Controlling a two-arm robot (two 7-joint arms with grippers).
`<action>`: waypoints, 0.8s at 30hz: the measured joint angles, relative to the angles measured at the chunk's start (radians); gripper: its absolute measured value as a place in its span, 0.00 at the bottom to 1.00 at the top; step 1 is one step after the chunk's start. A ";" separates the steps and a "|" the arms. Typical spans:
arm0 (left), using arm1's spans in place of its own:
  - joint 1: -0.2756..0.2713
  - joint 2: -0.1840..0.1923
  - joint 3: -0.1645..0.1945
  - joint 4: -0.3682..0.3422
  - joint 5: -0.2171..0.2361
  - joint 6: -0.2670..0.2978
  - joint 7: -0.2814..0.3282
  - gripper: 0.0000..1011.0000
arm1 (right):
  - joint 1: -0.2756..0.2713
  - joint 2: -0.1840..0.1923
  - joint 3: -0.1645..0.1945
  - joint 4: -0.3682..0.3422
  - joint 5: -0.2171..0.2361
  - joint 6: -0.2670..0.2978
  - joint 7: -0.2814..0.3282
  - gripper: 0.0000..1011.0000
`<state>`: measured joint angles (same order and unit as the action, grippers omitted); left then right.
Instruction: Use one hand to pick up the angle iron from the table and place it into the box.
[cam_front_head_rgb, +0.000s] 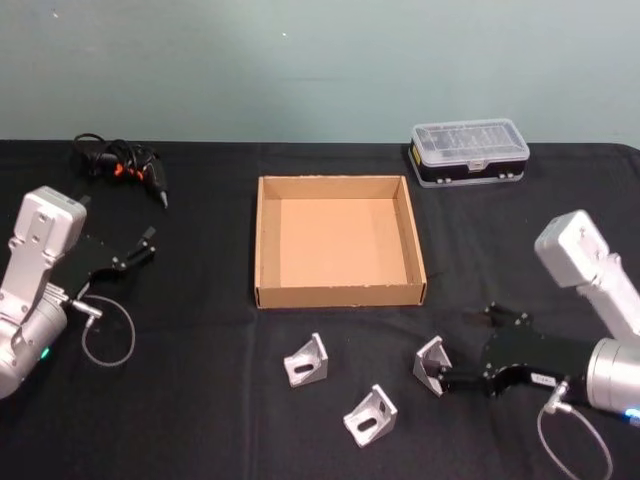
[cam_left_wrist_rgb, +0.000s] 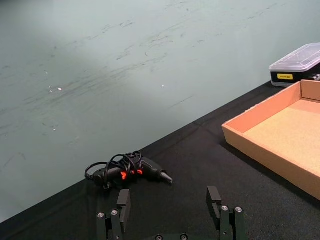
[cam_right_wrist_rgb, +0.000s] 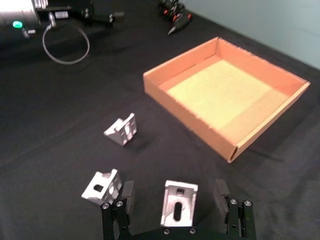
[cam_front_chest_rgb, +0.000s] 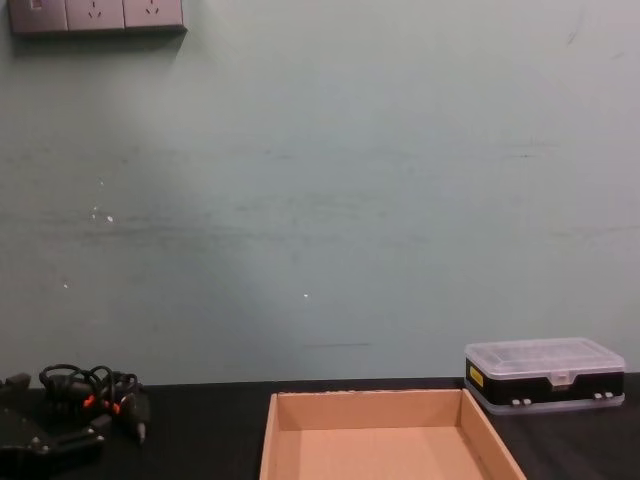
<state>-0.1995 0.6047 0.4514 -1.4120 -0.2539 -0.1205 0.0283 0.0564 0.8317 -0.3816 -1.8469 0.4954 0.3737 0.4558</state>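
So the right gripper (cam_front_head_rgb: 446, 380) hovers low over the table (cam_front_head_rgb: 200, 400), in front of the box (cam_front_head_rgb: 340, 296) and off its front right corner. Its jaws are spread wide with 1 angle iron (cam_right_wrist_rgb: 178, 204) standing on the table beyond and below them. From the wrist camera I'd say neither finger touches it yet, so nothing is pinched.

The other 2 brackets (cam_front_head_rgb: 307, 361) lie in front of the box too, near its front wall and further left. The left gripper (cam_left_wrist_rgb: 168, 192) is parked well left of the box, jaws also spread and holding nothing.

What could go wrong, imo:
- The bracket looks slightly off centre ahead of the fingers, so 1 finger may hit first and shove or twist it as they close.
- It's an L shape with slanted faces, so a pinch on a slope could squirt it out.
- The front wall of the box is right on the path, and a low carry could clip it and knock the bracket loose.
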 joint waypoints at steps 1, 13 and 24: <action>0.000 0.000 0.000 0.000 0.000 0.000 0.000 0.99 | 0.003 -0.003 -0.008 0.006 -0.008 0.004 0.004 0.99; 0.000 0.000 0.000 0.000 0.000 0.000 0.000 0.99 | 0.020 -0.039 -0.036 0.059 -0.049 0.023 0.008 0.99; 0.000 0.000 0.000 0.000 0.000 0.000 0.000 0.99 | 0.044 -0.100 -0.045 0.124 -0.064 0.023 -0.004 0.99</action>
<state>-0.1995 0.6047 0.4514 -1.4120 -0.2539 -0.1205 0.0283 0.1004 0.7321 -0.4261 -1.7233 0.4319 0.3969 0.4522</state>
